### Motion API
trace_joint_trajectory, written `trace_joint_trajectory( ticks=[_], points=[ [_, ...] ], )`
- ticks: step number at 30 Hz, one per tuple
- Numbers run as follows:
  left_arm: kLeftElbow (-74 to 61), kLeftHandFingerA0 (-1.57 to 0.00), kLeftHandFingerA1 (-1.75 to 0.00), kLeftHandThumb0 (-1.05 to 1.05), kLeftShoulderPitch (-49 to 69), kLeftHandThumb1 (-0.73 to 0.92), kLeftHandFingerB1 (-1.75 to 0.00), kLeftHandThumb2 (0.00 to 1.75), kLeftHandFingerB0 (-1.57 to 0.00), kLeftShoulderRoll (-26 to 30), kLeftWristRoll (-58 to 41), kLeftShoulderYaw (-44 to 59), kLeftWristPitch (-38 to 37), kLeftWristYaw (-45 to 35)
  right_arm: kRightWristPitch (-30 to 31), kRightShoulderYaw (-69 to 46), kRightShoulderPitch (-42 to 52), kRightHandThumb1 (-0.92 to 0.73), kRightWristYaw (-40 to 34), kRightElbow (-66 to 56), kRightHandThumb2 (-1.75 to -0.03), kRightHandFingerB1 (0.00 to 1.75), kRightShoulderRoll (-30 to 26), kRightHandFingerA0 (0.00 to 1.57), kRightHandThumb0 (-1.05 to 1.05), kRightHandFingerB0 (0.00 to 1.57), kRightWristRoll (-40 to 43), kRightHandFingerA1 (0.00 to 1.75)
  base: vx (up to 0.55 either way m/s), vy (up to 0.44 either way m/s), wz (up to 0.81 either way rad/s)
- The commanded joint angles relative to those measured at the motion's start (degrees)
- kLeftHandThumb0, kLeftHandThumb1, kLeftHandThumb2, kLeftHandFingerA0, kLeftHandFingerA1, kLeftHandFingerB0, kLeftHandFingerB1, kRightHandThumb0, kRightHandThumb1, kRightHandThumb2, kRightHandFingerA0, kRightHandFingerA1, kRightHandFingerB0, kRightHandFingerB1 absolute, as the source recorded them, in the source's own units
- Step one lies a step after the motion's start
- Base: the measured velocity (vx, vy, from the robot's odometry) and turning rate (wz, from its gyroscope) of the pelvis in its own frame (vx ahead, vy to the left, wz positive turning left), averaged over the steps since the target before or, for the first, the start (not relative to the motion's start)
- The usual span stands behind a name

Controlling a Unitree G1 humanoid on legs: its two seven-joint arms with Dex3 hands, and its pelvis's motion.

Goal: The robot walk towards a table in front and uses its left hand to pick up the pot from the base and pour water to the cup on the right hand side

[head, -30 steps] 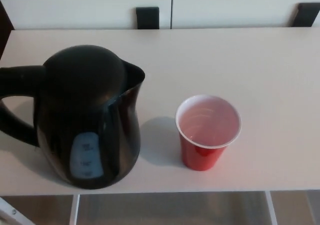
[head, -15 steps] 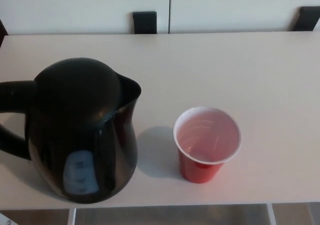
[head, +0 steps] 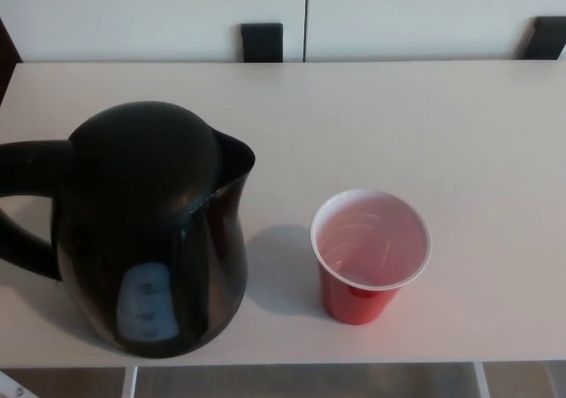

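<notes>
A black electric pot [head: 150, 230] stands upright near the front left of the white table [head: 398, 115]. Its handle points left and its spout points right. A water-level window shows low on its side. Its base is hidden under it. To its right, apart from it, stands a red cup [head: 370, 255] with a white inside, upright and open at the top. Neither of my hands shows in the head view.
The table's front edge runs just below the pot and the cup. Two dark handles show behind the far edge on white cabinet doors. A table leg [head: 131, 381] shows at the bottom left.
The whole picture has shifted down and then slightly right, so the camera has moved. The pot and the cup keep their places on the table.
</notes>
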Motion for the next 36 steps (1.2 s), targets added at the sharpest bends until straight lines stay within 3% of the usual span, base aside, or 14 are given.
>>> trace_joint_trajectory(
  ticks=[1, 11, 12, 13, 14, 16, 19, 20, 21, 22, 25, 26, 27, 36],
  points=[
    [-25.9, -0.11, -0.14, -0.55, 2.0, 0.38, -0.21, 0.67, -0.15, -4.3, -4.1, 3.3, -5.5, 5.1, 0.9, -0.8, 0.0, -0.44, 0.9, -1.8, -0.88, 0.47, -0.9, 0.34, -0.14, 0.12, 1.3, 0.57, 0.00, 0.000, 0.00],
    [-35.6, -0.06, -0.34, -0.37, -5.2, 0.31, -0.29, 0.59, -0.07, -5.2, -1.9, -5.8, 2.4, 4.7, 1.0, -1.6, -0.6, -0.43, 0.4, -1.2, -0.87, 0.48, -0.9, 0.36, -0.14, 0.15, 1.6, 0.58, 0.00, 0.000, 0.00],
    [-35.1, -0.09, -0.32, -0.31, -6.6, 0.41, -0.29, 0.52, -0.11, -5.3, -0.7, -7.2, 2.9, 5.3, 1.3, -1.7, -0.5, -0.42, 0.0, -1.6, -0.87, 0.48, -0.9, 0.37, -0.14, 0.16, 1.6, 0.58, 0.00, 0.000, 0.00],
    [-33.2, 0.00, -0.44, -0.26, -8.3, 0.25, -0.43, 0.69, -0.03, -5.0, 0.5, -8.3, 2.2, 5.3, 1.8, -2.0, -0.4, -0.43, 0.3, -2.0, -0.87, 0.48, -0.7, 0.36, -0.14, 0.15, 2.0, 0.58, 0.00, 0.000, 0.00],
    [-31.9, -0.01, -0.50, -0.19, -9.5, 0.30, -0.48, 0.81, 0.00, -5.0, 1.1, -9.0, 1.9, 5.5, 2.0, -2.3, -0.5, -0.43, 0.4, -2.1, -0.87, 0.48, -0.7, 0.37, -0.13, 0.15, 2.2, 0.59, 0.00, 0.000, 0.00],
    [-26.9, -0.08, -0.37, -0.32, -13.4, 0.36, -0.32, 0.55, -0.08, -4.3, 2.7, -10.9, -0.1, 5.2, 1.5, -2.4, -0.4, -0.42, 0.8, -1.8, -0.87, 0.48, -0.7, 0.35, -0.14, 0.15, 2.1, 0.57, 0.00, 0.000, 0.00],
    [-23.8, -0.08, -0.32, -0.28, -15.8, 0.39, -0.30, 0.53, -0.10, -3.8, 3.3, -12.1, -1.7, 4.8, 1.7, -2.7, -0.5, -0.42, 0.9, -2.0, -0.86, 0.48, -0.7, 0.34, -0.14, 0.14, 2.3, 0.57, 0.00, 0.000, 0.00],
    [-22.6, 0.00, -0.44, -0.26, -16.8, 0.24, -0.43, 0.67, -0.02, -3.5, 3.6, -12.5, -2.1, 4.8, 1.8, -2.8, -0.3, -0.42, 0.7, -2.4, -0.87, 0.48, -0.6, 0.36, -0.14, 0.14, 2.3, 0.58, 0.00, 0.000, 0.00],
    [-19.6, -0.08, -0.33, -0.30, -19.1, 0.40, -0.29, 0.52, -0.10, -2.8, 3.9, -13.4, -2.9, 4.0, 1.5, -2.8, -0.2, -0.43, 1.6, -2.2, -0.87, 0.48, -0.6, 0.35, -0.13, 0.14, 2.5, 0.58, 0.00, 0.000, 0.00],
    [-18.7, 0.00, -0.45, -0.27, -19.9, 0.25, -0.43, 0.70, -0.04, -2.5, 4.4, -13.9, -3.2, 4.1, 1.5, -2.9, -0.4, -0.43, 1.7, -1.9, -0.87, 0.48, -0.7, 0.34, -0.14, 0.14, 2.5, 0.57, 0.00, 0.000, 0.00],
    [-17.2, 0.00, -0.44, -0.30, -21.5, 0.26, -0.41, 0.68, -0.03, -1.5, 6.3, -15.8, -3.3, 5.0, 1.4, -2.4, -0.4, -0.42, 1.1, -1.9, -0.86, 0.48, -0.8, 0.35, -0.15, 0.15, 2.0, 0.57, 0.00, 0.000, 0.00],
    [-16.5, -0.10, -0.37, -0.36, -22.4, 0.39, -0.32, 0.55, -0.09, -1.3, 6.8, -16.4, -3.4, 5.4, 1.7, -2.2, -0.3, -0.42, 0.8, -2.5, -0.86, 0.48, -0.8, 0.33, -0.15, 0.15, 1.9, 0.57, 0.00, 0.000, 0.00],
    [-15.9, -0.02, -0.45, -0.27, -23.3, 0.25, -0.42, 0.69, -0.02, -1.1, 6.9, -17.0, -3.5, 5.3, 1.8, -2.1, -0.3, -0.43, 0.8, -2.8, -0.87, 0.48, -0.8, 0.32, -0.16, 0.14, 1.8, 0.56, 0.00, 0.000, 0.00],
    [-13.3, -0.02, -0.50, -0.18, -26.2, 0.30, -0.48, 0.82, 0.00, -1.2, 8.0, -19.9, -2.8, 6.6, 3.0, -2.5, -1.1, -0.43, 0.8, -3.3, -0.87, 0.48, -1.0, 0.34, -0.15, 0.15, 2.5, 0.57, 0.00, 0.000, 0.00]
  ],
)
